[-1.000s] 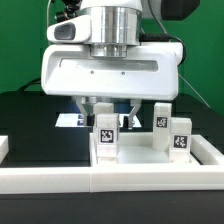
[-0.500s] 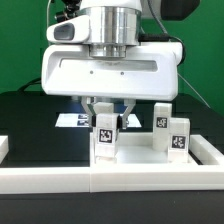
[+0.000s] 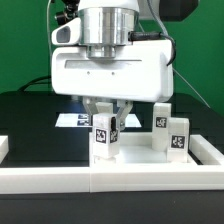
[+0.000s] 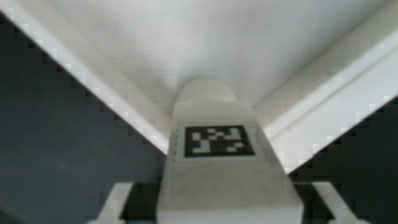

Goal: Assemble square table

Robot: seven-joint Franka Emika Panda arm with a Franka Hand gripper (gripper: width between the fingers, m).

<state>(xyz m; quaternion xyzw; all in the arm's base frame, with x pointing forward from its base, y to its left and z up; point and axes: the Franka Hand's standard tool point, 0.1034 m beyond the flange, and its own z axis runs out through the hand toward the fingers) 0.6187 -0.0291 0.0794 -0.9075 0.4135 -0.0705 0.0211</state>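
In the exterior view, the two-finger gripper of the white arm is seen lowered over a small white plastic leg block with a black-and-white tag. The block stands upright just inside the long white border rail that runs across the near side of the black table. The grey fingers are set against the two sides of the block's upper part, and they appear clamped on it; no gap is visible between pad and plastic. Two further tagged leg blocks stand upright close together to the exterior view's right, well clear of the gripper. A flat printed marker board lies farther back on the table. The large square tabletop can be made out in this view.

In the wrist view, the same leg block is seen end-on between the fingers, with its tag facing the camera and white rails converging beyond it. The black finger pads sit at either flank of the block.

The block is judged to be light, rigid and hard-surfaced, so it should not deform under the grip. Its smooth plastic is likely to be slippery, and a hold high on the body may let it pivot. A grip on the flat opposite sides, near the middle of its height, would seem the most secure.
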